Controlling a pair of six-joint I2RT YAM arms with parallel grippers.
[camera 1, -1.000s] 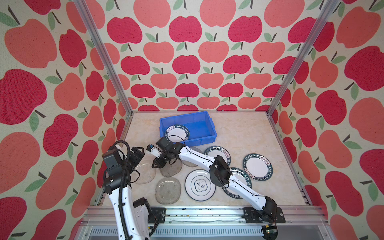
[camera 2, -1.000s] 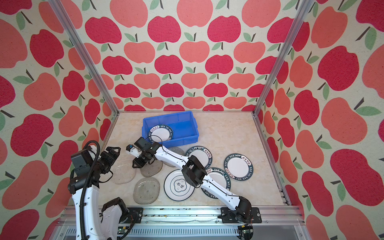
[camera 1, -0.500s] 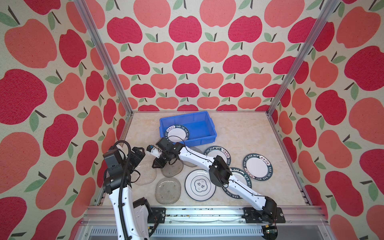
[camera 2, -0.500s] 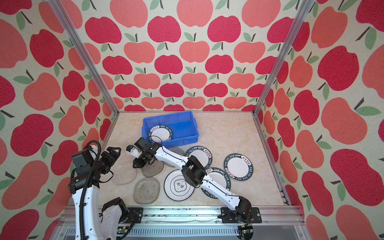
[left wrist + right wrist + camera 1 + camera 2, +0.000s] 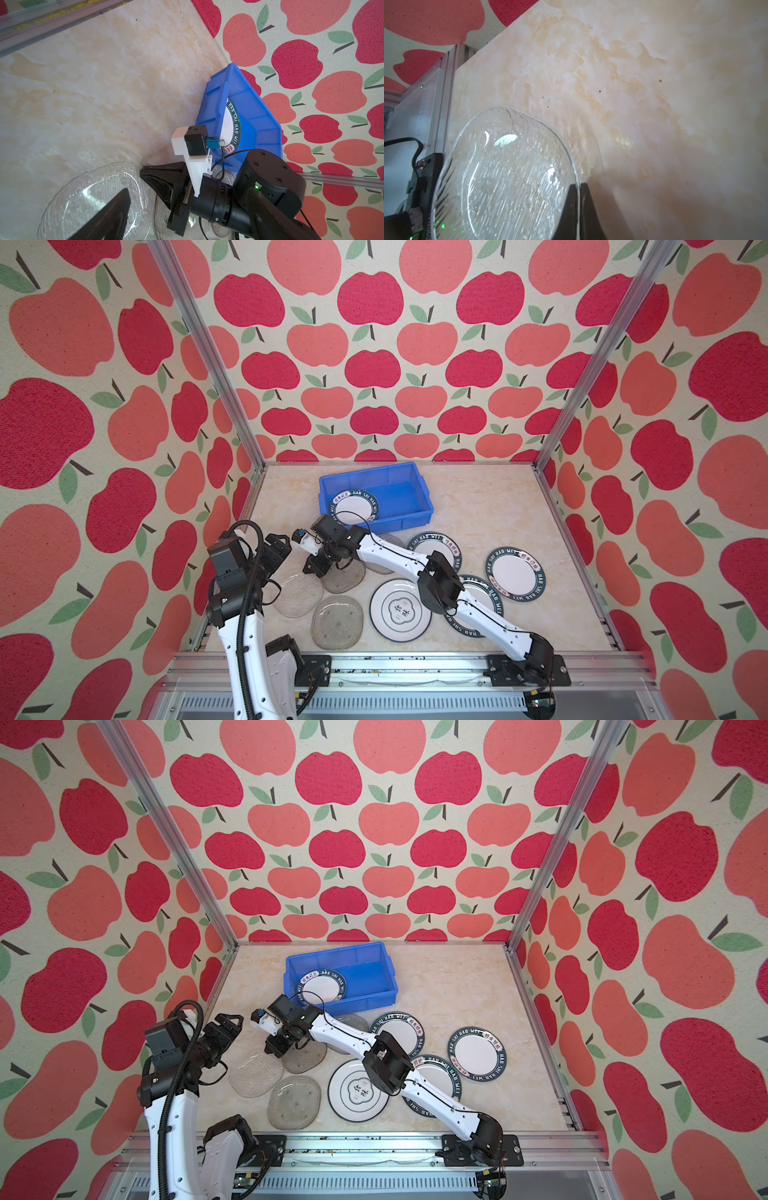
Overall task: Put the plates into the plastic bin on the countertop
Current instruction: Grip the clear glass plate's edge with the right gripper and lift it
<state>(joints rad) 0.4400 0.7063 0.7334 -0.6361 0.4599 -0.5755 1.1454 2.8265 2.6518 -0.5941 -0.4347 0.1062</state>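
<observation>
My right gripper (image 5: 579, 187) is shut on the rim of a clear glass plate (image 5: 508, 176), which spreads from the jaws toward the left arm. In both top views this gripper (image 5: 314, 569) (image 5: 276, 1049) sits where a pale glass plate (image 5: 297, 593) (image 5: 254, 1073) meets a greyer one (image 5: 347, 578) (image 5: 305, 1058). My left gripper (image 5: 277, 548) (image 5: 191, 193) hangs open and empty just to the left. The blue plastic bin (image 5: 401, 491) (image 5: 368, 971) (image 5: 259, 116) holds one green-rimmed plate (image 5: 356, 506). The emblem plate (image 5: 401, 610) lies on the countertop (image 5: 478, 506).
Two more glass plates (image 5: 337, 622) (image 5: 388, 549) and three green-rimmed plates (image 5: 432, 549) (image 5: 515, 572) (image 5: 484, 601) lie on the counter, some under the right arm. Apple-patterned walls and aluminium rails (image 5: 577, 556) close in the counter.
My right gripper has closed from partly open onto the glass plate's rim. Both arms have hardly moved, and the left gripper stays open.
</observation>
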